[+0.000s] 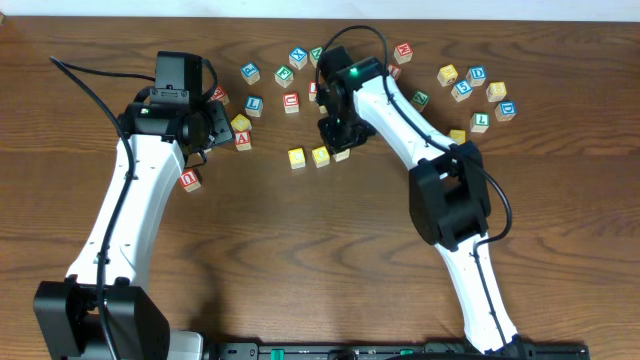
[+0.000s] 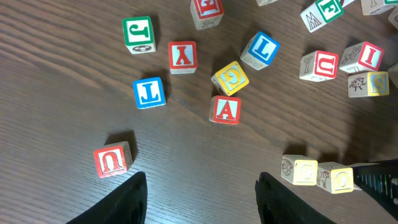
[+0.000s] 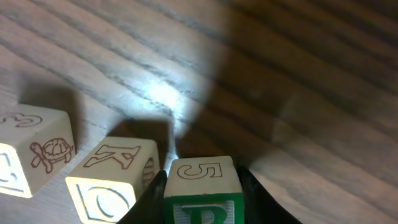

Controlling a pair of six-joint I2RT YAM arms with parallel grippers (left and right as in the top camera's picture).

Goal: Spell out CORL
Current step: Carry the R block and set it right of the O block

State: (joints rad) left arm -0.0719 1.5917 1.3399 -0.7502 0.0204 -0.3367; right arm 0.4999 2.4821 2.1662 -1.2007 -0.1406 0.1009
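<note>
Two cubes with yellow top faces, C (image 1: 297,157) and O (image 1: 320,156), stand side by side on the table. In the right wrist view they are C (image 3: 31,158) and O (image 3: 112,183). My right gripper (image 1: 336,140) (image 3: 202,186) is opening around the green R cube (image 3: 202,199), right next to the O, low at the table. One blue L cube (image 1: 253,104) (image 2: 260,50) lies to the upper left, another (image 1: 480,122) at the right. My left gripper (image 1: 205,132) (image 2: 200,190) is open and empty above bare wood.
Loose cubes lie around: a red U (image 1: 190,179) (image 2: 112,160), a red A (image 1: 243,140) (image 2: 225,110), a yellow G (image 2: 230,78), a blue cube (image 2: 149,92), a row along the back (image 1: 290,72) and a cluster at the back right (image 1: 470,85).
</note>
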